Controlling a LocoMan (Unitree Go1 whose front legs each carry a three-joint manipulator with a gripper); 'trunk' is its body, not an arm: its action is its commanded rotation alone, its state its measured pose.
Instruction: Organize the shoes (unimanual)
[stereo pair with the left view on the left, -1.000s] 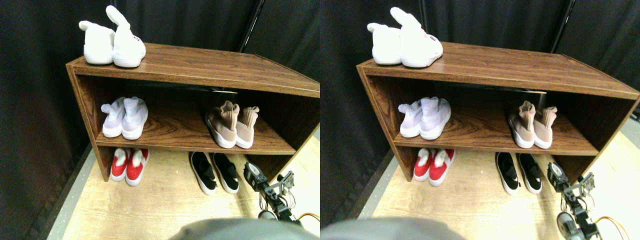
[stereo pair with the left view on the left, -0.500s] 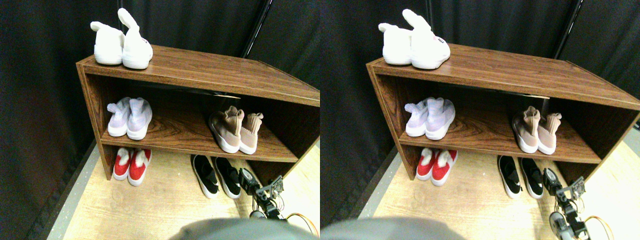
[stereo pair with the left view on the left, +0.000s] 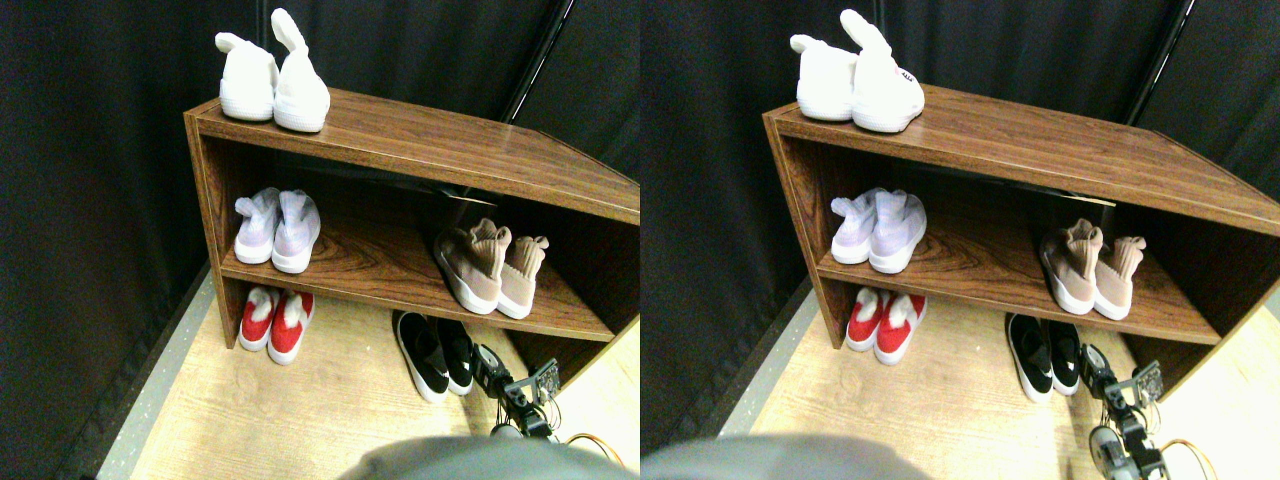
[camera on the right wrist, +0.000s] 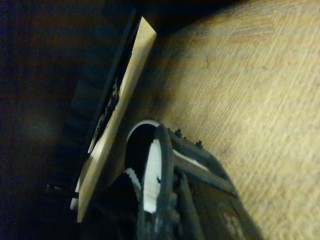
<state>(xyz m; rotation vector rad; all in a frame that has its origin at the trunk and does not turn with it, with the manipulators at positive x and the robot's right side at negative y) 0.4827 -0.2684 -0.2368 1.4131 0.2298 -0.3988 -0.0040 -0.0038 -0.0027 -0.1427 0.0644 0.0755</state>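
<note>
A wooden shoe rack (stereo pair with the left view on the left: 420, 150) stands on a light wood-grain floor (stereo pair with the left view on the left: 320, 400) against a dark curtain (stereo pair with the left view on the left: 90, 150). On the rack's top board, at its left end, sits a pair of fluffy white bunny-ear slippers (stereo pair with the left view on the left: 272, 85). On the middle shelf, a pair of lavender knit sneakers (stereo pair with the left view on the left: 279, 228) occupies the left end, and the pair of tan knit sock-collar sneakers (stereo pair with the left view on the left: 490, 268) stands toward the right end, near the shelf's front edge, the two shoes side by side and touching. On the floor beneath the shelf, a pair of red slippers with white lining (stereo pair with the left view on the left: 277, 321) rests by the left side panel. The pair of black slip-ons (stereo pair with the left view on the left: 435, 352) lies on the floor under the right part of the shelf, heels projecting past the shelf's front edge, the two close together. The right gripper (stereo pair with the left view on the left: 497, 372) sits low over the floor just beside the right black slip-on, at its heel end, between that shoe and the rack's right side panel; contact cannot be confirmed. The arm rises from the lower right, with exposed wiring behind the gripper. In the wrist view, the dark jaw frame (camera on the right wrist: 175, 195) fills the lower part, with the white sole edge of a shoe (camera on the right wrist: 150, 175) directly beside it and the pale edge of a rack panel (camera on the right wrist: 125, 110) close by. Whether the jaws are open or closed cannot be determined, and nothing is seen gripped.
</note>
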